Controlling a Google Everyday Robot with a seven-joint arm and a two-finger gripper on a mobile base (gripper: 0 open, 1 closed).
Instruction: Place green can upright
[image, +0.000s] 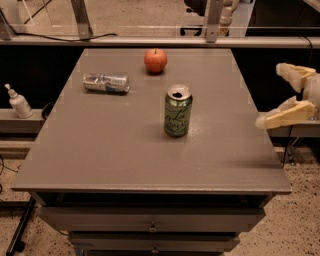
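The green can (177, 111) stands upright near the middle of the grey table (100, 150), its silver top with the open mouth facing up. My gripper (272, 95) is open and empty at the right edge of the view, past the table's right edge, well clear of the can. Its two pale fingers (282, 116) point left toward the table.
A silver-and-blue can (106, 82) lies on its side at the table's back left. A red apple (155, 60) sits at the back centre. A white pump bottle (18, 101) stands on a ledge left of the table. Drawers run below the front edge.
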